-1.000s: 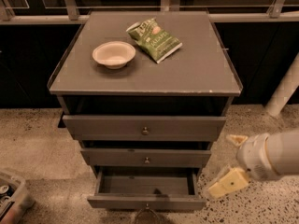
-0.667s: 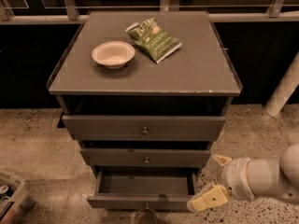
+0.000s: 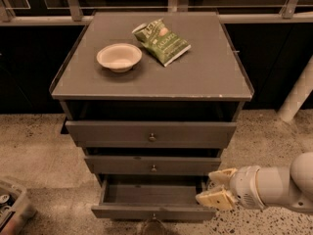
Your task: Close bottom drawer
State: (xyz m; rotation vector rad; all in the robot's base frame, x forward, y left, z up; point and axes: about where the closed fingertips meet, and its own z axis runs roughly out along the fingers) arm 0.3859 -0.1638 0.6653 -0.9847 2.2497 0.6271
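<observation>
Two tan fingers [image 3: 215, 199] of the gripper [image 3: 218, 187] stand spread apart with nothing between them, just beside the right front corner of the bottom drawer [image 3: 152, 212]. That drawer is pulled well out of the cabinet [image 3: 205, 77]. A bowl [image 3: 119, 57] and a green chip bag [image 3: 161, 40] sit on top.

Three drawers [image 3: 151, 131] [image 3: 122, 165] [image 3: 127, 212]; one bowl [image 3: 119, 57], bag [image 3: 161, 40], low-right claw [image 3: 215, 187].

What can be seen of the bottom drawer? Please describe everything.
The bottom drawer is the lowest of three, dark grey-brown, wood by its look, with one small round metal knob on its front. It stands pulled out, level, and nothing shows inside. The tool, fingers apart, is at its right front corner; whether it touches the drawer I cannot tell.
</observation>
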